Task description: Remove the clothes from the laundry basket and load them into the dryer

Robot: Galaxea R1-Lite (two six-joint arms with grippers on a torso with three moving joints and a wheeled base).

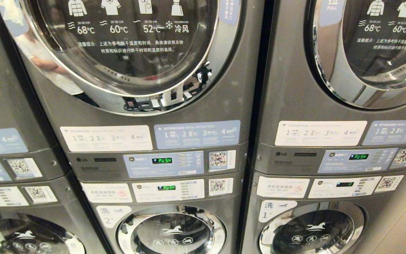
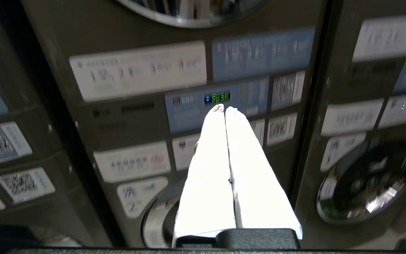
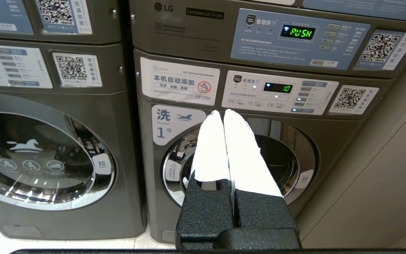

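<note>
Facing dryer (image 1: 136,42) | left fingers (image 2: 213,148) closed, empty | right fingers (image 3: 211,141) closed

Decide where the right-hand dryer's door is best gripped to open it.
Grip the door by its chrome rim at the left edge, beside the PULL label, coming from the front. The label probably marks the opening side.
</note>
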